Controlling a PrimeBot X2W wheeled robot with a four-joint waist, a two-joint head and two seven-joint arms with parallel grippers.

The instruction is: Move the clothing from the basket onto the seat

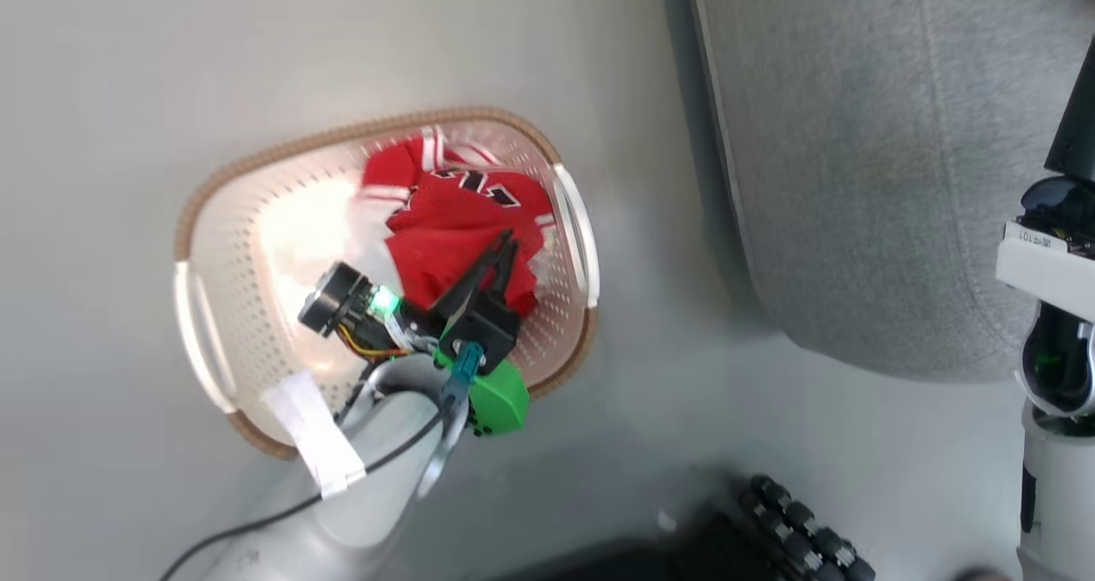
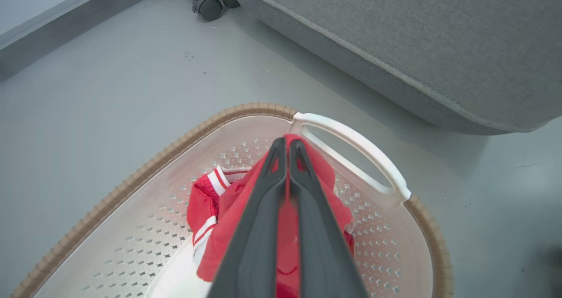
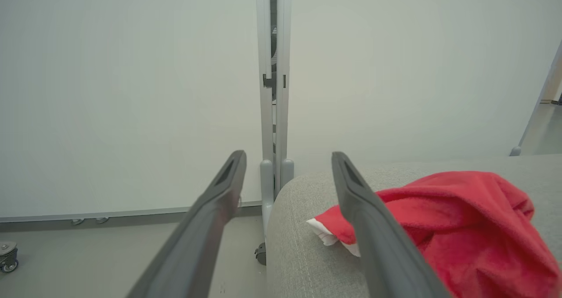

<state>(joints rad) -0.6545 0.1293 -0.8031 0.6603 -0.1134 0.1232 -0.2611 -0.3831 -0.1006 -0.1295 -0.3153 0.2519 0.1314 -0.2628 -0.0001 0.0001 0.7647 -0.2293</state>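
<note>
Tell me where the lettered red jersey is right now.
In the head view, left of centre, the jersey lies in the basket, bunched toward the side nearest the seat, with the left gripper shut on its fabric.

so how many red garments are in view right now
2. A jersey in the basket, pinched by the left gripper, jaws shut. A second garment on the seat, by the right gripper, jaws open. More may hide beneath the jersey.
</note>
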